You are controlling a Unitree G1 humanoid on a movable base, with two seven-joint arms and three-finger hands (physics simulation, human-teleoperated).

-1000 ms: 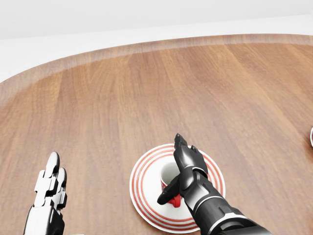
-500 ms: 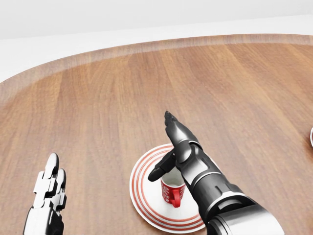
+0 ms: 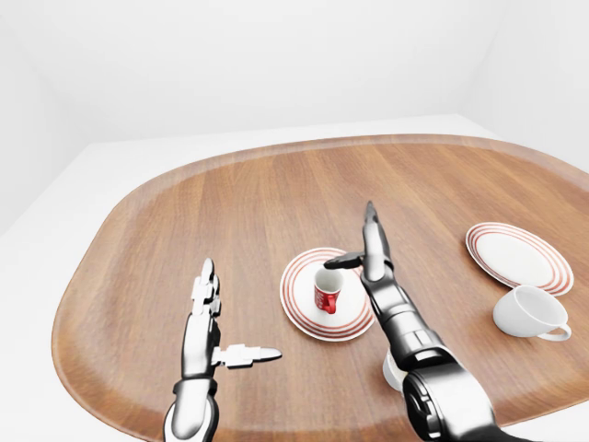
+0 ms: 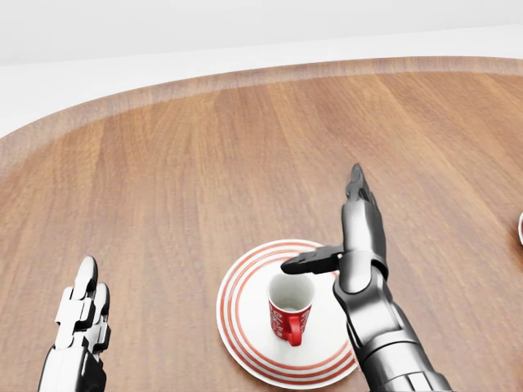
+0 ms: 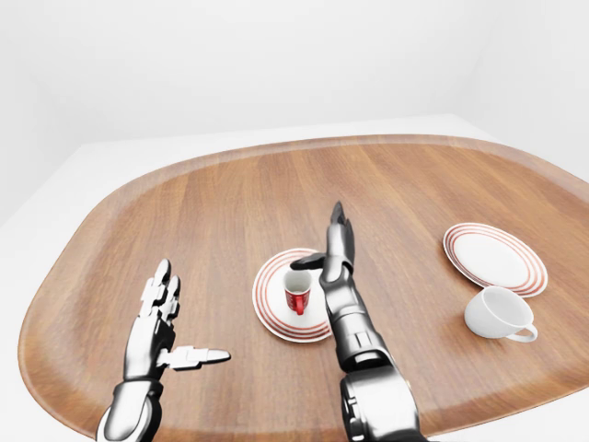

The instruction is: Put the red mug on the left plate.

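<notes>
Red mug point(image 4: 290, 311) standing upright on the left plate point(image 4: 243, 327), released!

Sits inside the striped rim, handle toward the bottom of the head view. Right hand point(image 4: 351, 241) now clear of it, lifted above and to the right, fingers straight, thumb out flat over the mug's mouth, where half a second ago it hung over the cup. Looks placed and done. Left hand point(image 3: 210, 313) open, well apart over the wooden table point(image 3: 239, 203). White cup point(image 3: 529, 311) and right plate point(image 3: 515, 253) off to the right.
</notes>
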